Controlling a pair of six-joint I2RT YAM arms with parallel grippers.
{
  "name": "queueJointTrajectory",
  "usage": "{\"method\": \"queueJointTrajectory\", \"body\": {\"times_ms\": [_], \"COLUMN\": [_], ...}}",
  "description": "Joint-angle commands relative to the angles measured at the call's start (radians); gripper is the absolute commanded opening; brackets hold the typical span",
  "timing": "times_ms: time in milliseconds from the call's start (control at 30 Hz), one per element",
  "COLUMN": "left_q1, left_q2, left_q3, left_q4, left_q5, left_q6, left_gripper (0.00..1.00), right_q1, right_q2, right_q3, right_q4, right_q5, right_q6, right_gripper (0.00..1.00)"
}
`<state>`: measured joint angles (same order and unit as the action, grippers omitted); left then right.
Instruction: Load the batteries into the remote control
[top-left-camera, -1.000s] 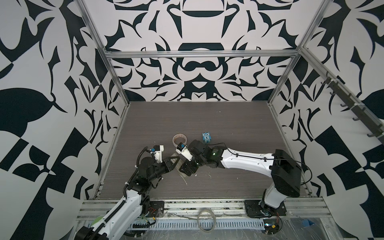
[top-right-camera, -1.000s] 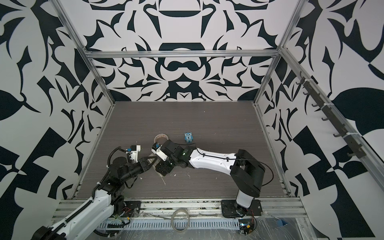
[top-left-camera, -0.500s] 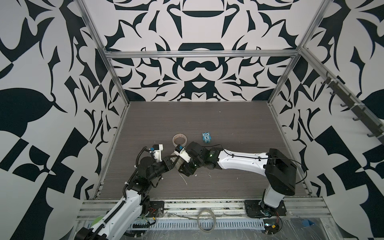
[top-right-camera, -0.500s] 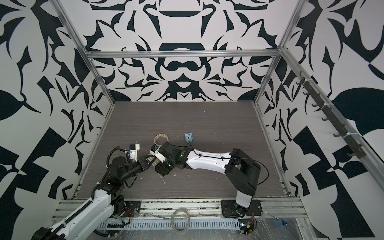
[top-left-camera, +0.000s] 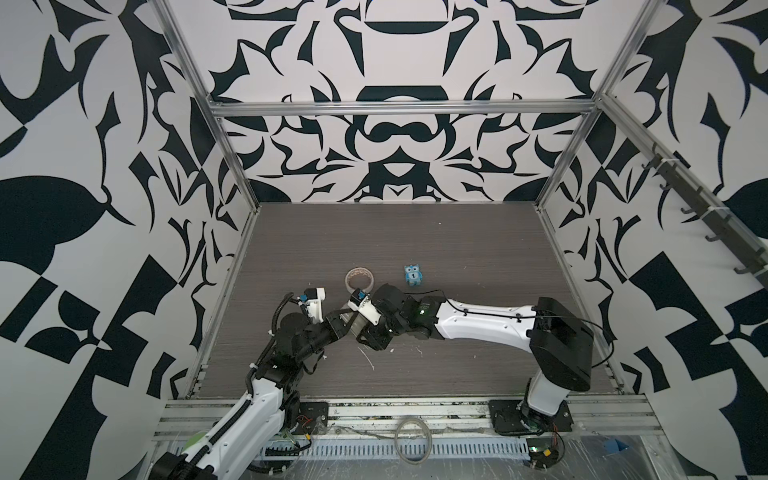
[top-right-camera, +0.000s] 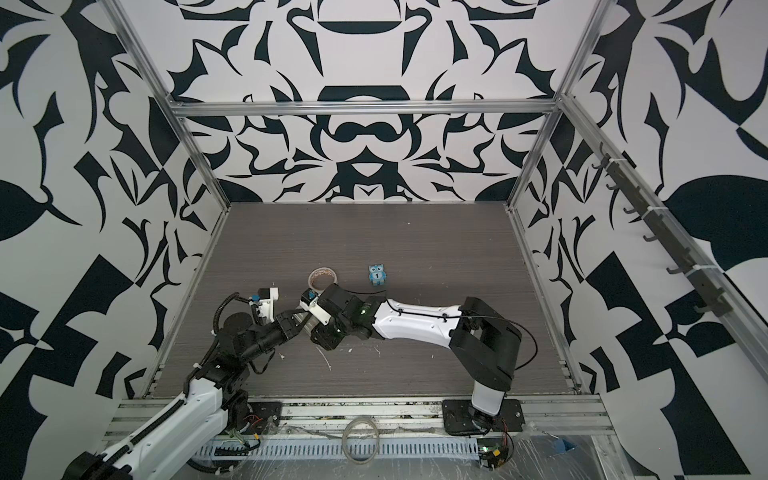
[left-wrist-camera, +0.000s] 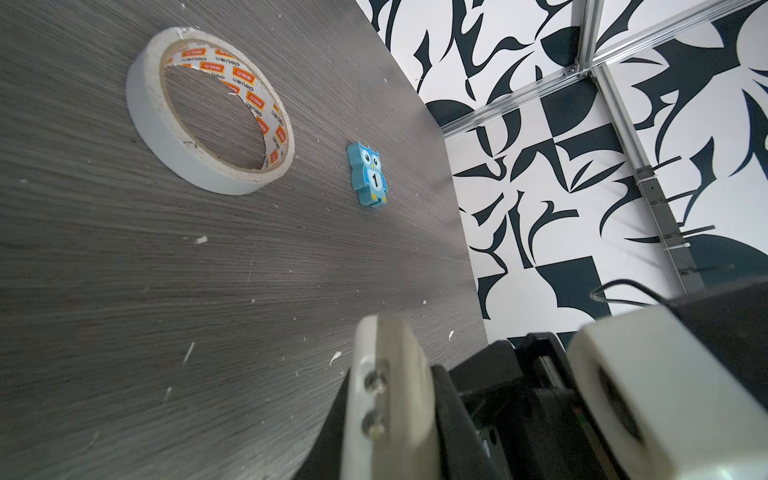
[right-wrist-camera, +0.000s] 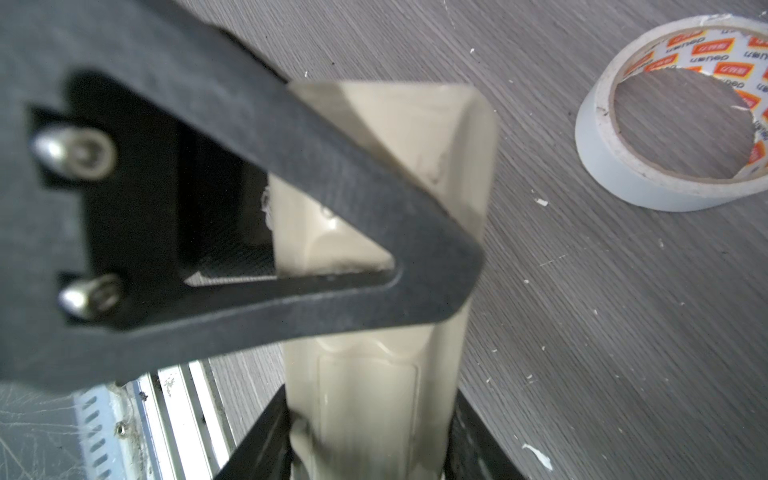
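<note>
The white remote control (right-wrist-camera: 440, 137) hangs above the table between my two arms, its back towards the right wrist camera. My left gripper (left-wrist-camera: 390, 415) is shut on it; one black triangular finger (right-wrist-camera: 257, 316) crosses its back. My right gripper (right-wrist-camera: 370, 449) is shut on the same remote, a dark finger pressed against each long side. In both top views the left gripper (top-left-camera: 343, 322) and right gripper (top-left-camera: 365, 328) meet at the remote (top-left-camera: 352, 321) in the table's front-left area. The batteries are out of view.
A roll of white tape (top-left-camera: 360, 274) lies flat on the table just behind the grippers. A small blue owl figure (top-left-camera: 412, 275) sits to its right. White crumbs dot the grey wood-grain table (top-left-camera: 457, 365). Patterned walls enclose three sides.
My right arm has reached leftwards to the remote and its jaws have closed in around it. The left gripper has kept the remote held in about the same place.
</note>
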<state>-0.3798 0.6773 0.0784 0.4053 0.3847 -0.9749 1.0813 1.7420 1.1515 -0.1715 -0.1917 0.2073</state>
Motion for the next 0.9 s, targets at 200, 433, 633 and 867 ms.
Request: {"method": "queueJointTrajectory", "body": {"times_ms": [200,433,633,867], "left_q1": [-0.002,-0.002,-0.002,-0.017], "left_q2": [-0.018,-0.019,-0.03,-0.055], "left_q3": [0.02,0.03,0.012,0.036], "left_q4": [0.04,0.046,0.191,0.28], "left_q5": [0.022,0.071,0.178,0.286], "left_q6": [0.03,0.054,0.048,0.056], "left_gripper": [0.51,0.65,0.69,0.73], "right_q1": [-0.022,-0.078,-0.13,-0.187], "right_q2": [-0.086,-0.142,-0.228,-0.326], "right_q3": [-0.07,-0.115,-0.164,-0.247], "right_q4": [0.079,0.11,0.15,0.282], "right_q5": [-0.028,-0.087,-0.228,-0.461], "right_q6": [-0.017,-0.004,-0.029,-0.016], "right_gripper": [0.21,0.19,0.19,0.19]}}
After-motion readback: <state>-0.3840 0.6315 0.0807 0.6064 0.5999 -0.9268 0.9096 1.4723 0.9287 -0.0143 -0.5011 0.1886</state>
